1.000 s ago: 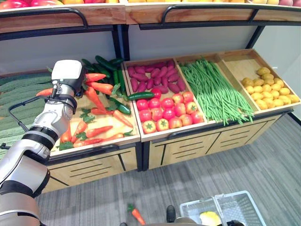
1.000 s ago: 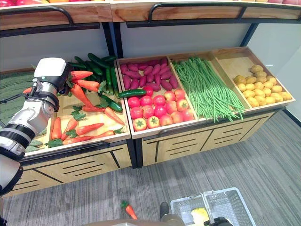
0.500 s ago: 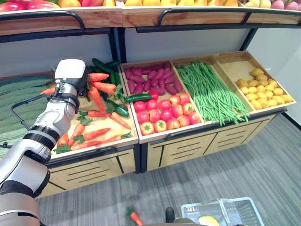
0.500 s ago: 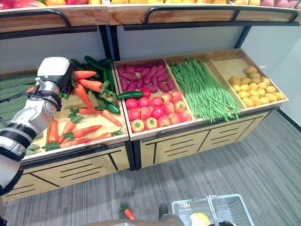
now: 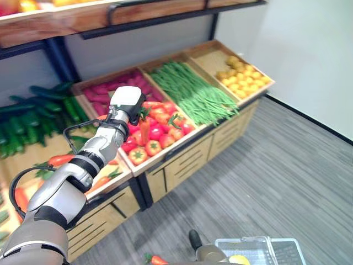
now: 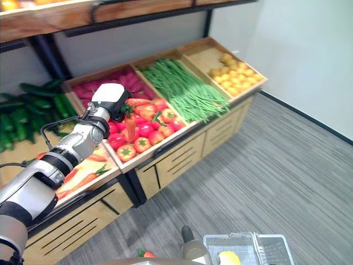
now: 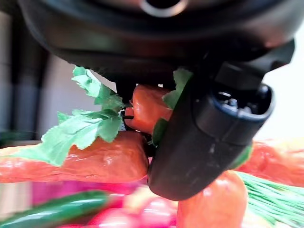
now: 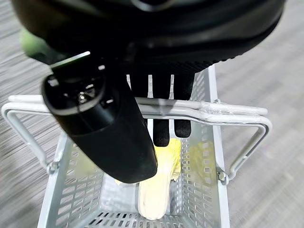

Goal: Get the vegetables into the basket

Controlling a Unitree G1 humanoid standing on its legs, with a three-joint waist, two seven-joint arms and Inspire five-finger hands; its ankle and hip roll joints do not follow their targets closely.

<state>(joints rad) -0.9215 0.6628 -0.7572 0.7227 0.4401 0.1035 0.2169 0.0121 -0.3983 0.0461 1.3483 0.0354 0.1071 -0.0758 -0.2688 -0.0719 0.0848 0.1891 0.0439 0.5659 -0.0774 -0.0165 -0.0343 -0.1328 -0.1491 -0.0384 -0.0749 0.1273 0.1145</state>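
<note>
1. Carrot (image 5: pixel 144 130): now held in the left hand (image 5: pixel 127 104), hanging point-down over the red tomatoes (image 5: pixel 156 122) at mid-frame. A second ago that hand sat down among the carrots in the carrot bin at left. The left wrist view shows the thumb and fingers curled round the carrot top, green leaves sticking out.
2. The whole view has swung right since then; the produce shelf (image 5: pixel 182 143) now runs up to the upper right. That is the camera turning, not the bins moving.
3. Judgement: pick done, carry begun; the drop into the basket is left.
4. Basket (image 6: pixel 245 249): light grey plastic, held up off the grey floor at the bottom right, with something yellow inside. Right hand (image 8: pixel 107 124) curled round its handle.
5. A loose carrot (image 5: pixel 156 259) lies on the floor at the bottom edge.
6. No readable labels or writing.
</note>
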